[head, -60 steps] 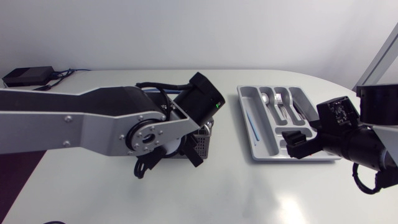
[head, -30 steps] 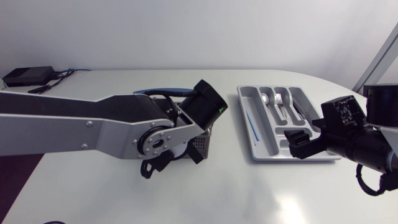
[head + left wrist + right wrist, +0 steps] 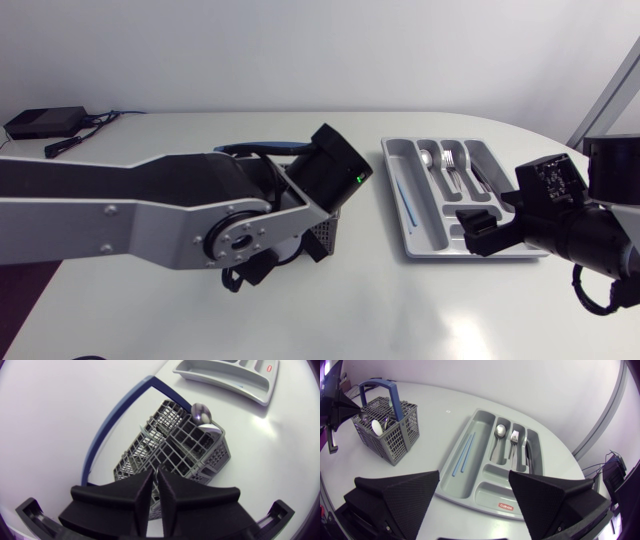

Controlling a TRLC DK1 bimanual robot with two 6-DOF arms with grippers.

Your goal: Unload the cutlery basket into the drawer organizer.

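Observation:
The grey mesh cutlery basket [image 3: 170,445] with a blue handle [image 3: 260,147] stands mid-table, mostly covered by my left arm [image 3: 200,200] in the head view. A spoon [image 3: 201,411] stands in its near right corner. My left gripper [image 3: 154,471] is right above the basket's near compartments, fingers drawn together to a thin slit; anything between them is hidden. The grey drawer organizer [image 3: 470,252] lies to the right, holding blue sticks [image 3: 462,455], a spoon [image 3: 500,430], a fork [image 3: 515,437] and a knife [image 3: 527,455]. My right gripper [image 3: 474,474] hangs open and empty at the organizer's near right end.
A black box [image 3: 45,122] with cables sits at the table's far left corner. Bare white tabletop [image 3: 380,310] stretches along the front edge and between the basket [image 3: 387,427] and the organizer [image 3: 470,495].
My left arm has swung slightly over the basket, and its gripper's readings fall toward closed. The right arm has barely moved.

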